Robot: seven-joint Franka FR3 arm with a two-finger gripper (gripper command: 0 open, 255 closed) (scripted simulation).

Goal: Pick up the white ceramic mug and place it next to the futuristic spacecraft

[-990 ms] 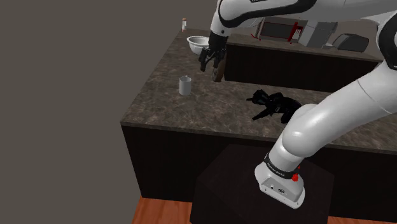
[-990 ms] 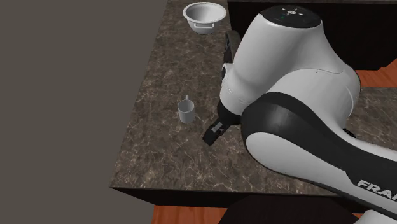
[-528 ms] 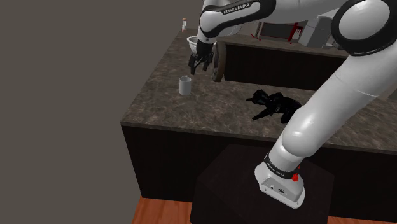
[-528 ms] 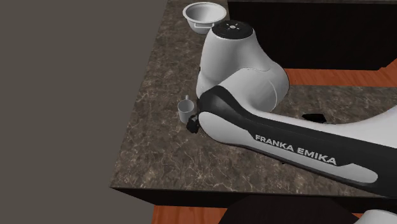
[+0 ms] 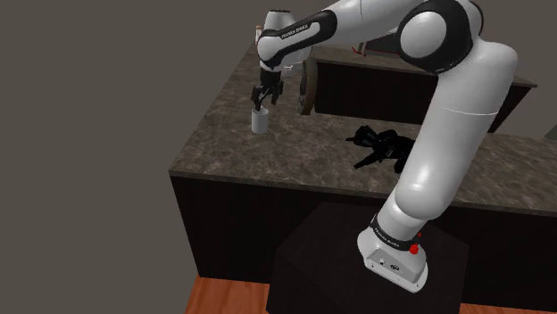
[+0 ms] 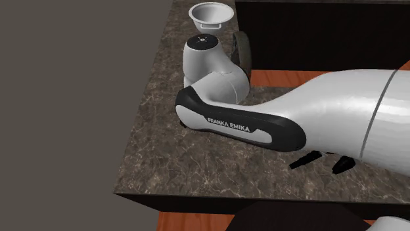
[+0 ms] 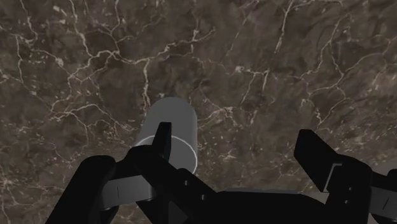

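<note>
Shoulder view: the fingers (image 5: 262,99) hung just above the grey mug (image 5: 260,121), well in from the edges of the tabletop (image 5: 268,159). Second exterior view: a white bowl and a black object lay on the tabletop (image 6: 164,157) near the arm (image 6: 240,126). Wrist view: the fingers (image 7: 315,154) stood spread and empty, the mug (image 7: 172,122) at one fingertip, not between them.

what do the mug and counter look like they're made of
Mug: plain matte grey with no gloss, glaze or pattern, so the material stays open; it could be ceramic, but nothing confirms it.
Counter: looks like dark brown stone, marble-like, going by the branching white veins all across it; how polished it is cannot be told.
</note>
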